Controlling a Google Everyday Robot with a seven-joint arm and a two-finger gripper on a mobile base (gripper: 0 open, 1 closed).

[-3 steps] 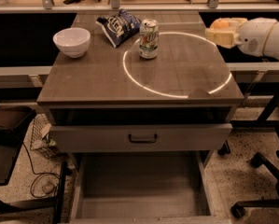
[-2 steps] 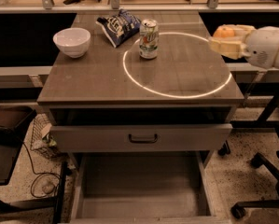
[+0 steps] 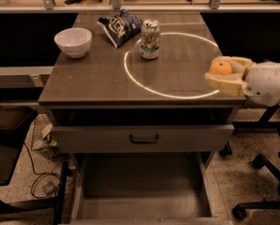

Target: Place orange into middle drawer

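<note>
The gripper (image 3: 213, 70) hangs at the right edge of the cabinet top (image 3: 92, 81), its two pale fingers pinching the orange (image 3: 221, 68) between them, so the fruit is off the surface and in hand. The pick looks done, and the carry to the drawer is the step in hand.

The middle drawer (image 3: 139, 189) stands pulled out at the near bottom of the scene, its flat grey floor bare, well below the gripper and to its left. The next move calls for bringing the orange nearer and leftwards, clear of the cabinet's near edge, then lowering it into the box before the fingers part.

The upper drawer front (image 3: 177, 138) with its dark handle juts out between the top and the open box, and the arm must pass in front of it.

The white bowl (image 3: 73, 41), chip bag (image 3: 121, 26) and soda can (image 3: 150, 39) sit at the far side, well apart from that path
</note>
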